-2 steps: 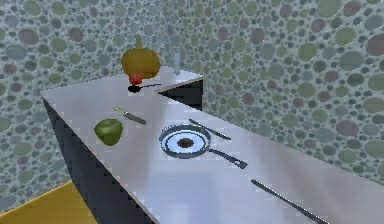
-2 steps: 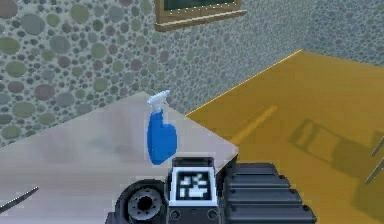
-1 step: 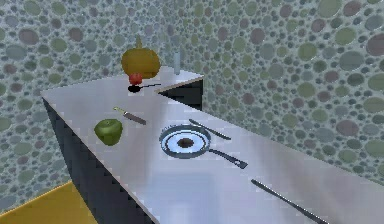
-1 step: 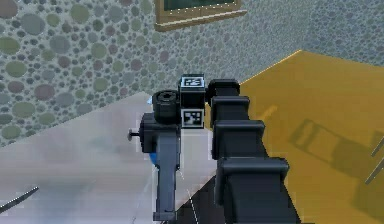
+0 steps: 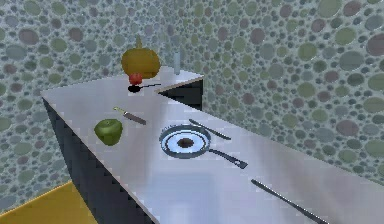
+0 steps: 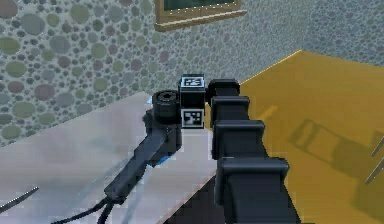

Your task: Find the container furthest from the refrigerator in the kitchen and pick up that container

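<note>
While my gripper [image 6: 118, 185] shows against the grey counter [image 6: 60, 150], how its fingers are set I cannot tell; only bare counter behind them, so I hold nothing; orange pot [image 5: 140, 62] at the counter's far end, forward view; pan [image 5: 187, 143] nearer.

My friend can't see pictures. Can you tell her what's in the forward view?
A long grey kitchen counter stretches away from the camera, with a round pan near the middle and a green lumpy thing to the pan's left. At the far end sits a round orange thing, and pebble-patterned walls stand behind.
</note>
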Controlling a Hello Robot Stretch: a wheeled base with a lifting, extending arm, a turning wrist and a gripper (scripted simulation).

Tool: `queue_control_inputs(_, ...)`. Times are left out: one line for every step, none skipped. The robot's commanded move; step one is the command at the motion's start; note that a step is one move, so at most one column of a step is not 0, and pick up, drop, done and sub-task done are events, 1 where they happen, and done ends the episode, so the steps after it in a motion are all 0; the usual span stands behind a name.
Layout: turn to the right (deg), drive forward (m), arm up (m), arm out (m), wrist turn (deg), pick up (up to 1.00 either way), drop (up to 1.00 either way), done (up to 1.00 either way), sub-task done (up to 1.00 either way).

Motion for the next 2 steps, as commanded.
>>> queue_control_inputs(0.0, 0.00, 0.00, 0.00, 45.0, 0.00, 0.00, 0.00, 0.00)
queue_control_inputs(0.0, 0.00, 0.00, 0.00, 45.0, 0.00, 0.00, 0.00, 0.00)
